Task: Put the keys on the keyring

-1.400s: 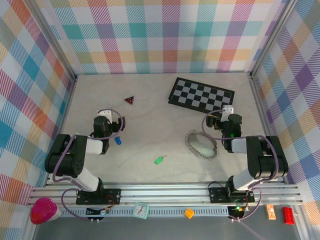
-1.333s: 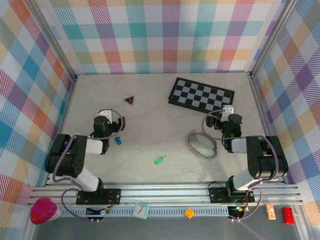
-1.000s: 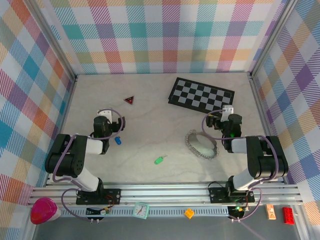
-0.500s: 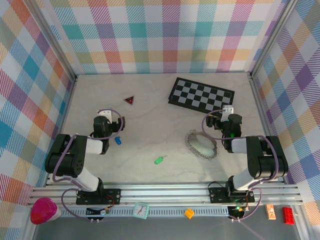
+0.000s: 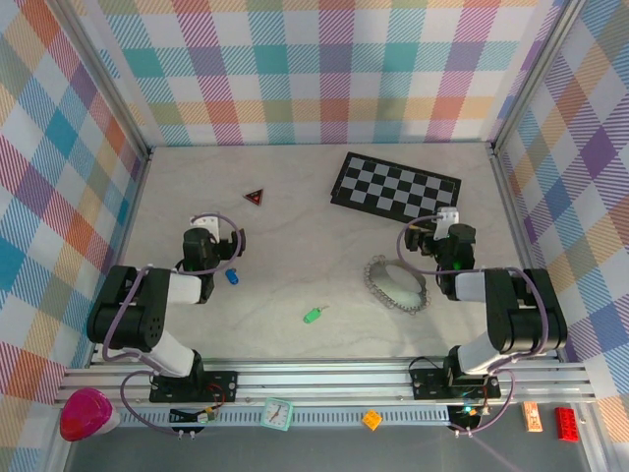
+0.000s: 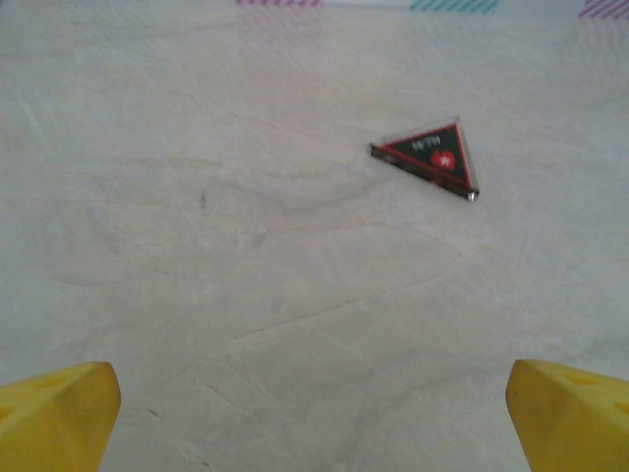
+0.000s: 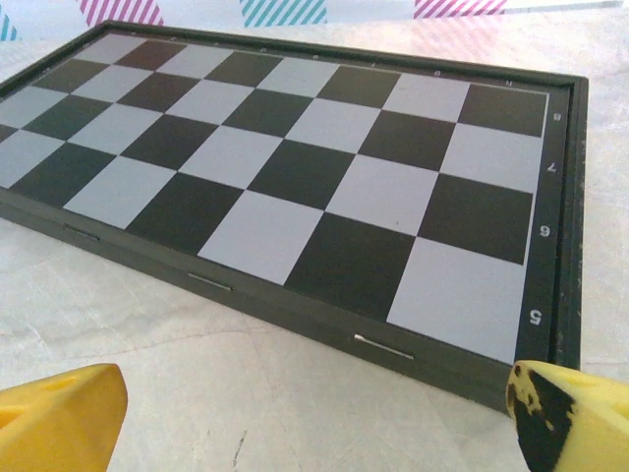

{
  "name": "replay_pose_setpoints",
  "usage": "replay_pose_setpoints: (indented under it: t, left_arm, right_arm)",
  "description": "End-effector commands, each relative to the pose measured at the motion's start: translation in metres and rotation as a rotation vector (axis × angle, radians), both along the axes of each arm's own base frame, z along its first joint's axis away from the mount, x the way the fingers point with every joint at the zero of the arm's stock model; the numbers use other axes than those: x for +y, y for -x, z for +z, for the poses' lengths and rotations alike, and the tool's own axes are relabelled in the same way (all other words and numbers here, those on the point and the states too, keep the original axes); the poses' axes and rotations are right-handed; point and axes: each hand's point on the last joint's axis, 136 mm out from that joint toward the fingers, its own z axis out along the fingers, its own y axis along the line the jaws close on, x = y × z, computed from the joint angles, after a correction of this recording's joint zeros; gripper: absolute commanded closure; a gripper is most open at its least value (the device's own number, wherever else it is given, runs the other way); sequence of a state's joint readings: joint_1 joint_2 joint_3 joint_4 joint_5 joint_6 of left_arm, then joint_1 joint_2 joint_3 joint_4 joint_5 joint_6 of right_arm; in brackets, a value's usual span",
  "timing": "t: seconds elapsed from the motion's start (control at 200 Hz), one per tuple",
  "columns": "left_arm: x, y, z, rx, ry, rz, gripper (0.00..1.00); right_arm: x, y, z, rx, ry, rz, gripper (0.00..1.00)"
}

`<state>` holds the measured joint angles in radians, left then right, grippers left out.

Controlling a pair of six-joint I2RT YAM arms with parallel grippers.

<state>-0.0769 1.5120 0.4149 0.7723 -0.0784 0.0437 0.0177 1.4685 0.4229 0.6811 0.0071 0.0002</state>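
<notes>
Stillness since the earlier frames: arms, keys and keyring all lie where they lay before, and nothing has shifted.

Left claw (image 6: 314, 423) stands apart and empty, its yellow fingertips (image 6: 54, 413) low over the worktop (image 5: 295, 246). Red triangle (image 6: 429, 157) lies ahead of it, well clear.

Right claw (image 7: 314, 423) is likewise apart and empty, and faces the near edge of the checkerboard (image 7: 295, 167).

Blue key (image 5: 232, 276) lies just beside the folded left arm; whether it touches the arm I cannot tell. Green key (image 5: 313, 316) lies on open worktop between the two arms, toward the near edge and well apart from the keyring (image 5: 397, 283).

The keyring lies flat just beside the right arm. Its loop encloses a pale, shiny surface, with neither key on it yet.
</notes>
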Motion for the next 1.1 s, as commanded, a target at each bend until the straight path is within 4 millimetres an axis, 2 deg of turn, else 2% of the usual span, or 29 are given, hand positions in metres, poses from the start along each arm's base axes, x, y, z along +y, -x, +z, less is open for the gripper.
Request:
replay_pose_setpoints:
  t: [0.0, 0.095, 0.195, 0.405, 0.475, 0.66, 0.8, 0.875, 1.0, 1.095]
  left_arm:
    - [0.01, 0.004, 0.037, -0.057, 0.008, 0.049, 0.0]
    - [0.008, 0.011, 0.061, -0.085, 0.037, 0.054, 0.0]
    - [0.003, 0.018, 0.075, -0.095, 0.087, 0.054, 0.0]
    - [-0.019, 0.034, 0.087, -0.023, 0.22, 0.018, 0.03]
    - [-0.031, 0.04, 0.087, 0.019, 0.262, -0.017, 0.04]
    - [-0.072, 0.059, 0.084, 0.085, 0.312, -0.129, 0.06]
    - [-0.105, 0.073, 0.075, 0.127, 0.329, -0.192, 0.07]
    - [-0.122, 0.079, 0.068, 0.13, 0.38, -0.207, 0.08]
    - [-0.149, 0.092, 0.056, 0.175, 0.413, -0.241, 0.1]
    - [-0.163, 0.099, 0.052, 0.183, 0.409, -0.25, 0.1]
  right_arm:
    - [-0.005, -0.003, 0.036, 0.034, -0.016, -0.031, 0.01]
    - [-0.003, 0.004, 0.054, 0.072, -0.081, -0.052, 0.01]
    - [0.003, 0.017, 0.058, 0.155, -0.215, -0.09, 0.0]
    - [0.022, 0.055, 0.036, 0.409, -0.454, -0.154, 0.09]
    - [0.042, 0.068, 0.029, 0.478, -0.492, -0.094, 0.11]
    - [0.081, 0.106, 0.011, 0.622, -0.352, 0.005, 0.19]
    - [0.11, 0.128, -0.001, 0.731, -0.271, 0.066, 0.33]
    - [0.12, 0.137, -0.007, 0.758, -0.218, 0.069, 0.37]
    - [0.128, 0.145, -0.015, 0.78, -0.122, 0.043, 0.46]
    - [0.126, 0.139, -0.023, 0.791, -0.068, 0.003, 0.5]
